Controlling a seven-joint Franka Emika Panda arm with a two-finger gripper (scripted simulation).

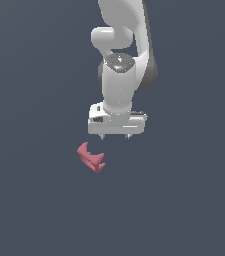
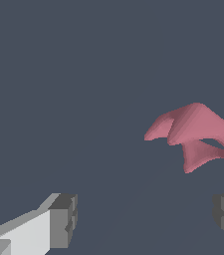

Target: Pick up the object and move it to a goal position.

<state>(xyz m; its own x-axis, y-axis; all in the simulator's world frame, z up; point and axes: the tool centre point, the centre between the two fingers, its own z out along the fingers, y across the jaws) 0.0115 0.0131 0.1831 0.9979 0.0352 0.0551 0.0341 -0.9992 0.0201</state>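
The hand (image 1: 115, 136) hangs above the table (image 1: 29, 200) with its two fingers spread wide and nothing between them; the wrist view shows both grey pads (image 2: 63, 220) well apart with bare surface in the gap. The pinkish-red pronged object (image 1: 91, 157) lies on the table, near the hand but off toward the exterior view's left and nearer that camera, not yet under the fingers. In the wrist view the object (image 2: 195, 132) sits off-centre, close to one pad rather than midway. Judged properties: small, rigid, probably light; matte faces suggest fair friction, and nothing hints at fragility. The difficulty is geometry: several tapering prongs and slanted facets, so pads closing on a prong tip would likely slip or twist the piece. Best hold, in my estimate, is across the thicker central body where the prongs join, on two roughly opposed faces. The hand needs to shift sideways to centre it before descending. No goal marker is visible.
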